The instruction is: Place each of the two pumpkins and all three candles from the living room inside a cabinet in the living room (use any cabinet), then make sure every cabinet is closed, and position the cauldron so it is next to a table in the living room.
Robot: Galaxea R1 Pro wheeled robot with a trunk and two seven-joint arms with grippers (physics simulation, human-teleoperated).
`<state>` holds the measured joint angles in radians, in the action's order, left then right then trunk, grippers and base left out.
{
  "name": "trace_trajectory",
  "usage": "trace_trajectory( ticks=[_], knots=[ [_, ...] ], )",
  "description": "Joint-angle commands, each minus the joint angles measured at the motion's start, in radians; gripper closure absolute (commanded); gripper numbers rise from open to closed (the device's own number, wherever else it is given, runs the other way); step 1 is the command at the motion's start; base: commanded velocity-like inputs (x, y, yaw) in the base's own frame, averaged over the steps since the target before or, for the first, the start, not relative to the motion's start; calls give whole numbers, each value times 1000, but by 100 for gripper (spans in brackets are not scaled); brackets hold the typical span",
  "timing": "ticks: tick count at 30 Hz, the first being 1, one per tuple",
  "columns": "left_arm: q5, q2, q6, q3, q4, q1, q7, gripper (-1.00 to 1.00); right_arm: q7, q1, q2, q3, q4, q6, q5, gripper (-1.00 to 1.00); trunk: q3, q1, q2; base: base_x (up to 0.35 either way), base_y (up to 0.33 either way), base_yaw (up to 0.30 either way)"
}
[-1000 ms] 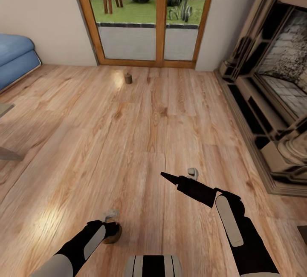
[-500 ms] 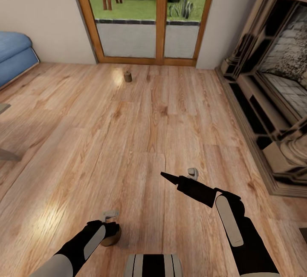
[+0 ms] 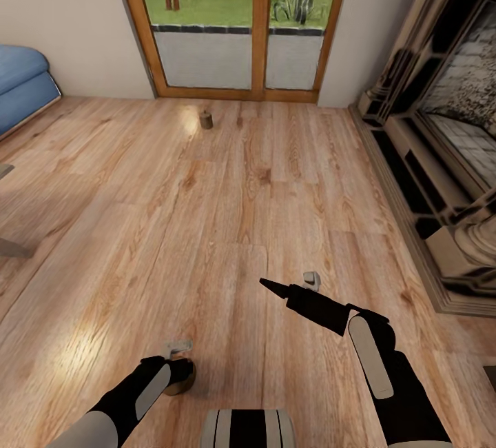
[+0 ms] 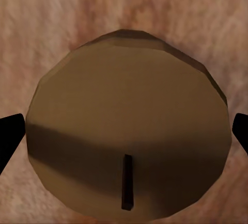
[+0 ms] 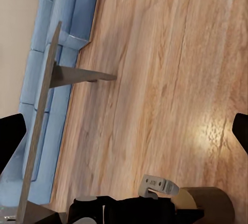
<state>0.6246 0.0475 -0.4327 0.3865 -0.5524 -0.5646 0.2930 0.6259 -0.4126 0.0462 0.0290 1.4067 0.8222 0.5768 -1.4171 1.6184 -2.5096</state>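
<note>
Candle number one (image 3: 180,384) is right at your feet: your left gripper (image 3: 178,365) is clamped on it, low at the near left of the head view, with the floor (image 3: 227,227) just under it. In the left wrist view you get the candle's flat round top (image 4: 126,131) with the little dark wick (image 4: 126,189), and one black fingertip (image 4: 9,136) on each side of it, so that claw is holding the candle. You can also spot the same candle from the right wrist view, tan cylinder (image 5: 206,206) tucked against the left gripper's dark body.

Your right gripper (image 3: 293,284) sits a bit further out, to the right of centre, above bare floor planks. One dark finger (image 3: 274,287) points away to the left and a pale piece sticks up beside it; its wrist camera shows the two black fingertips (image 5: 10,141) at opposite edges of the picture with nothing between them, so that claw is spread wide.

Further off, a second candle (image 3: 206,119) stands upright on the floor, alone, near the glass door (image 3: 234,27) with the orange wood frame. Grey fireplace (image 3: 441,145) runs along the right wall, blue sofa (image 3: 24,86) sits far left, and a table (image 5: 49,79) stands in front of the sofa.
</note>
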Motion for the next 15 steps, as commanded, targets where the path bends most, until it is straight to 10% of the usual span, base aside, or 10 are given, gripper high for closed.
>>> trace_trajectory(
  ticks=[1, 8, 9, 15],
  knots=[
    [0, 0, -1, 0, 0, 0, 0, -100, 0, 0, 0, 0, 0, 0, 0, -100, 0, 0, 0, 0, 0, 0],
    [0, 0, -1, 0, 0, 0, 0, -100, 0, 0, 0, 0, 0, 0, 0, -100, 0, 0, 0, 0, 0, 0],
    [0, 0, 0, 0, 0, 0, 0, 100, 0, 0, 0, -1, 0, 0, 0, -100, 0, 0, 0, 0, 0, 0],
    [0, 0, 0, 0, -1, 0, 0, 100, 0, 0, 0, -1, 0, 0, 0, -100, 0, 0, 0, 0, 0, 0]
  ],
)
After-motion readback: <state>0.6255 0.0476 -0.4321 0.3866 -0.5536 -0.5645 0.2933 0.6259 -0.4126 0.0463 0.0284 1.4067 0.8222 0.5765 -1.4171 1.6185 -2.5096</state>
